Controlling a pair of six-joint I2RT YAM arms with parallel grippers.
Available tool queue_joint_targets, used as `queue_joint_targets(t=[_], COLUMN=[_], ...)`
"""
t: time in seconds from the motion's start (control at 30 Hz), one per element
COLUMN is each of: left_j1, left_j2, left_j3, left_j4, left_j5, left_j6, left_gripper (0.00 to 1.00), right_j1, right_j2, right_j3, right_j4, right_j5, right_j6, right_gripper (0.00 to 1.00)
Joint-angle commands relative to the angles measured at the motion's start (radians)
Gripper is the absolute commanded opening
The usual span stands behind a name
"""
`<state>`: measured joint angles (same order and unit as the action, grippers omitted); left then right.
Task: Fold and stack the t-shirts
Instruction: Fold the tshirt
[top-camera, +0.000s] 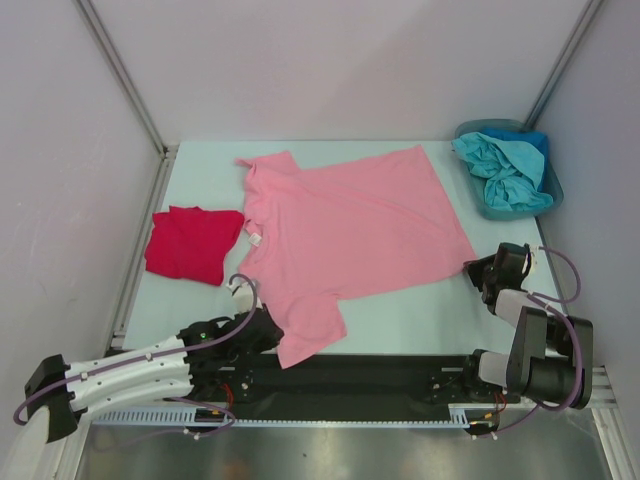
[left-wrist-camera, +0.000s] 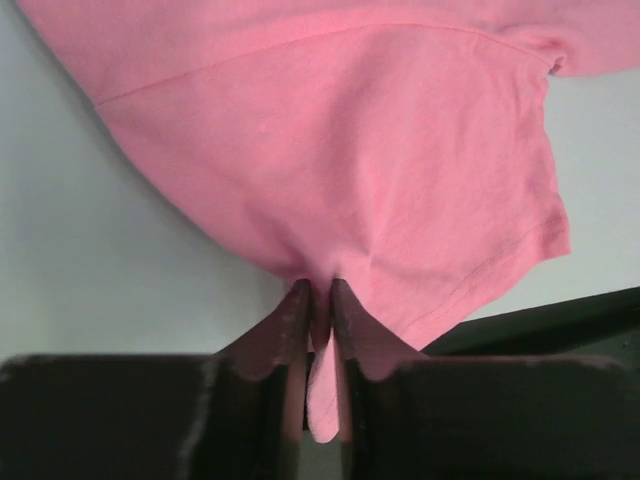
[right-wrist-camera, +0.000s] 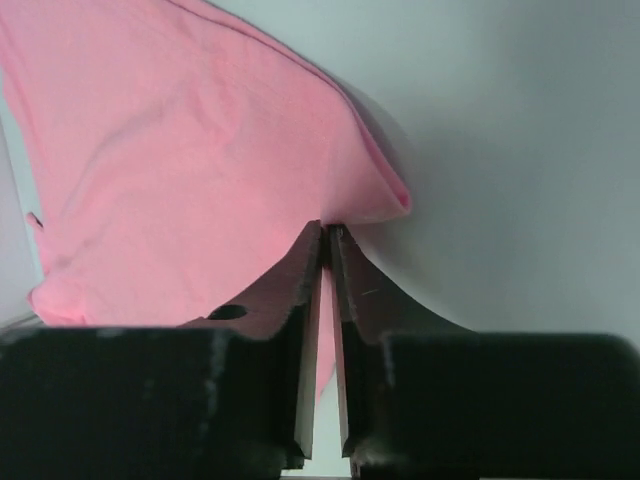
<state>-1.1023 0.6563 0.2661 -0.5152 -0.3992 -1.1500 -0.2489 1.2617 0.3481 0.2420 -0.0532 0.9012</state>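
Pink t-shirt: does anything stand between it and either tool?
Nothing visible does. The left tool is closed on the near sleeve of the pink t-shirt, and the right tool is closed on a corner of its hem. The red t-shirt lies to the side, beyond the collar, away from both grips.

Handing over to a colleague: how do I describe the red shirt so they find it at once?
On the pale table, find the big pink t-shirt spread across the middle. Just left of it, near the table's left edge, lies the red t-shirt: the only red piece, folded small.
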Motion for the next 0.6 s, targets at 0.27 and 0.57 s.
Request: queue_joint_targets(t=[0.27,0.57], left_j1=[-0.007,-0.007], left_j2=[-0.010,-0.053], left_j3=[0.087,0.154], left_j4=[-0.019,-0.144], left_j5=[-0.036,-0.055], left_j6=[0.012,-0.042], left_gripper=[0.00,0.00], right_j1=[0.013,-0.003], right_j2=[-0.042,-0.212], right_j3=[0.028,0.032], right_j4=[-0.050,-0.206], right_j5=[0.024,0.085], right_j6=[-0.001,0.010], right_gripper=[0.00,0.00])
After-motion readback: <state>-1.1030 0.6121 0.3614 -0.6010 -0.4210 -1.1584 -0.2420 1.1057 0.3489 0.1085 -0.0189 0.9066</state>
